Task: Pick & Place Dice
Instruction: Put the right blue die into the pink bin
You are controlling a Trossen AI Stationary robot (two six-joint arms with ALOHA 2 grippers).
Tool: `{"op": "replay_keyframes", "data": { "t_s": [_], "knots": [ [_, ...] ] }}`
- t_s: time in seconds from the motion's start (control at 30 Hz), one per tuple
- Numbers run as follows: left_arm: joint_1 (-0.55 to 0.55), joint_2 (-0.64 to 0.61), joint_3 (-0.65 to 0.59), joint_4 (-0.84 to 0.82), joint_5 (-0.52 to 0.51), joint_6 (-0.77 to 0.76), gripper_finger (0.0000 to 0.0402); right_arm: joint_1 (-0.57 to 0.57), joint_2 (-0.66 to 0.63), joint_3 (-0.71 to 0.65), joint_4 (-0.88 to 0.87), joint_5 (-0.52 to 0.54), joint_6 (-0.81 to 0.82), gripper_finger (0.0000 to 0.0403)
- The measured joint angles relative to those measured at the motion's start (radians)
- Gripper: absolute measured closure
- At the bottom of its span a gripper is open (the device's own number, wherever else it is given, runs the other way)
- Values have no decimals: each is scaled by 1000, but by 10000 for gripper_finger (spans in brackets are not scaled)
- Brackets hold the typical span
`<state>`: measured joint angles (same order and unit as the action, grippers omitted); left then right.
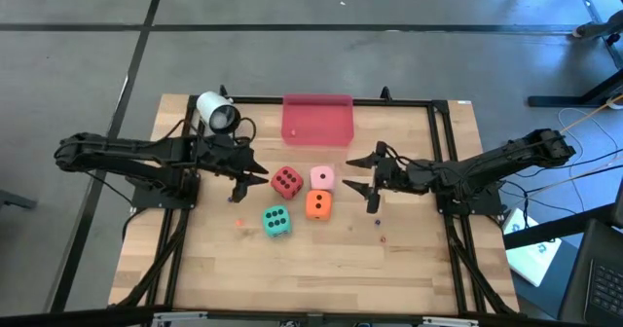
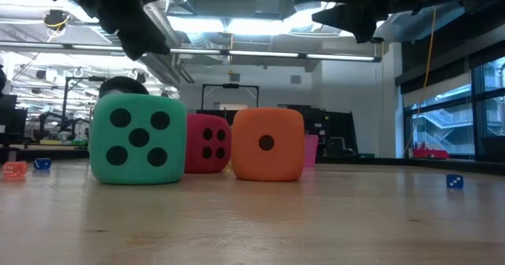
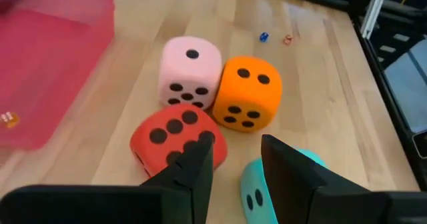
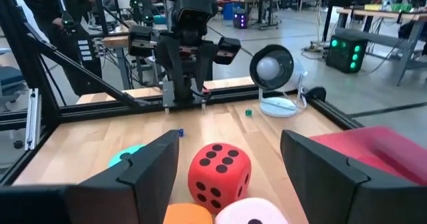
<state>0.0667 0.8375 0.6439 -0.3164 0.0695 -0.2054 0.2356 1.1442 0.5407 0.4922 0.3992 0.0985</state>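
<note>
Four dice rest on the wooden table point(image 1: 321, 269) in a loose cluster: red point(image 1: 285, 181), light pink point(image 1: 322, 178), orange point(image 1: 317, 204) and green point(image 1: 276, 221). My left gripper point(image 1: 255, 176) hovers just left of the red die point(image 3: 175, 139), slanting down at it, open by a narrow gap point(image 3: 237, 154) with nothing between its fingers. My right gripper point(image 1: 348, 173) hovers right of the pink die, nearly level, wide open point(image 4: 230, 151) and holding nothing; the red die point(image 4: 219, 172) shows beyond its fingers. In the low view the green point(image 2: 138, 139), red point(image 2: 207, 143) and orange point(image 2: 267, 144) dice stand in a row.
A pink rectangular tray point(image 1: 317, 120) sits at the table's far edge behind the dice. A white round device point(image 1: 216, 111) stands at the far left. Tiny dice lie scattered on the wood point(image 2: 454, 181) point(image 2: 14, 169). A black frame point(image 1: 440, 142) borders the table. Bare wood lies toward the near edge.
</note>
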Motion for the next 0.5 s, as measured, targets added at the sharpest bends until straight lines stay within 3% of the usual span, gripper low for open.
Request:
{"op": "replay_keyframes", "data": {
  "t_s": [0.5],
  "knots": [
    [-119,6,-66,93,-106,-60,279,3,46,0,-212,-85,156,140]
  ]
}}
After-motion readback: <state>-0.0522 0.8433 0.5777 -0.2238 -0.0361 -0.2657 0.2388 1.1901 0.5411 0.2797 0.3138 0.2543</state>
